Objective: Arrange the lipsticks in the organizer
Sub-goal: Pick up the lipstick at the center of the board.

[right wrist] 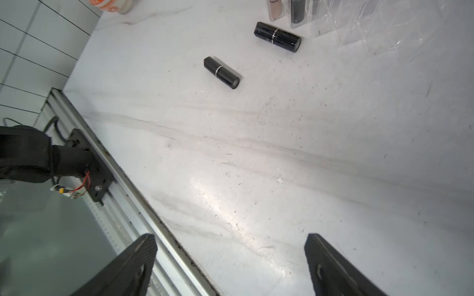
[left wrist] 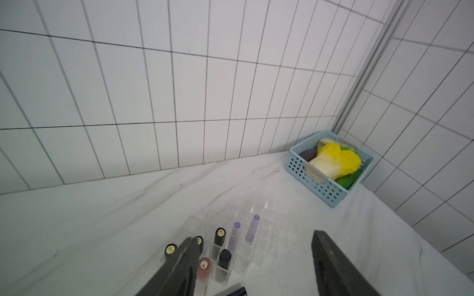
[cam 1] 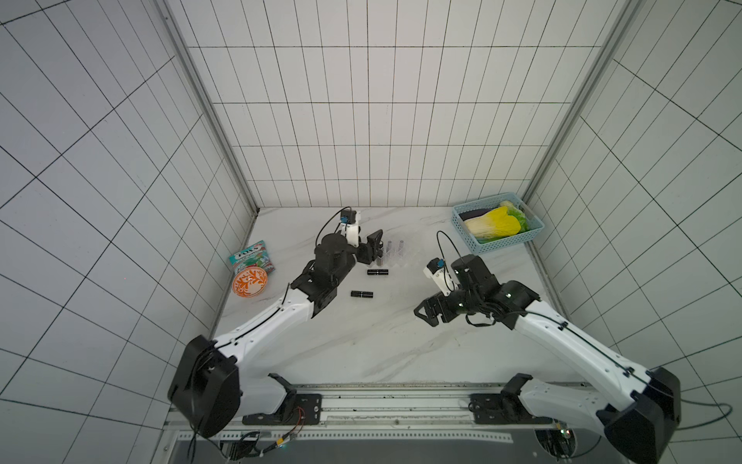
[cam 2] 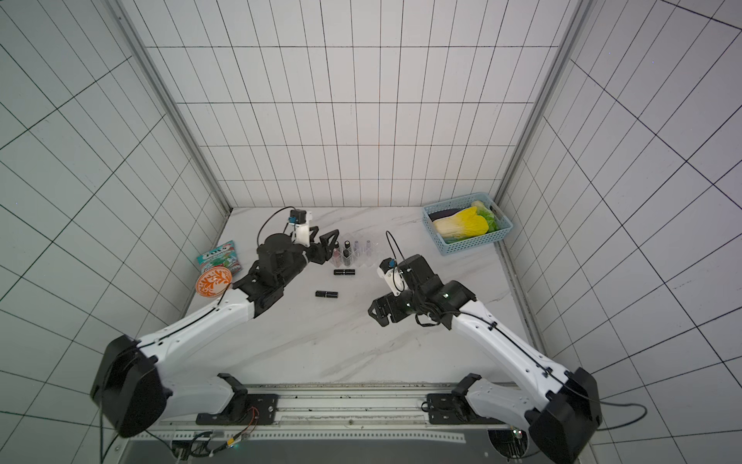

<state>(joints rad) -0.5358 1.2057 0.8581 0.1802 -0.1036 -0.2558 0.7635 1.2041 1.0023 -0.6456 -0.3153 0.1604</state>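
Observation:
The clear organizer [left wrist: 277, 225] [cam 1: 401, 257] [cam 2: 367, 257] stands mid-table towards the back. Upright in its slots are black lipsticks [left wrist: 220, 235], a pink one [left wrist: 204, 266] and two lavender ones [left wrist: 237, 228]. My left gripper [left wrist: 254, 246] [cam 1: 371, 251] [cam 2: 327, 247] hovers open at the organizer's left end, holding nothing; one finger [left wrist: 187, 258] partly hides a black tube. Two black lipsticks lie loose on the marble [cam 1: 377, 272] [cam 1: 361, 294] [right wrist: 277, 36] [right wrist: 222, 72]. My right gripper [right wrist: 230, 256] [cam 1: 423, 315] [cam 2: 375, 313] is open and empty above bare table, right of the loose tubes.
A light-blue basket [cam 1: 508, 242] [left wrist: 318, 187] with a toy cabbage sits at the back right corner. An orange patterned bowl [cam 1: 249, 282] and a snack packet [cam 1: 251, 257] lie by the left wall. A metal rail [right wrist: 159, 217] runs along the table's front edge.

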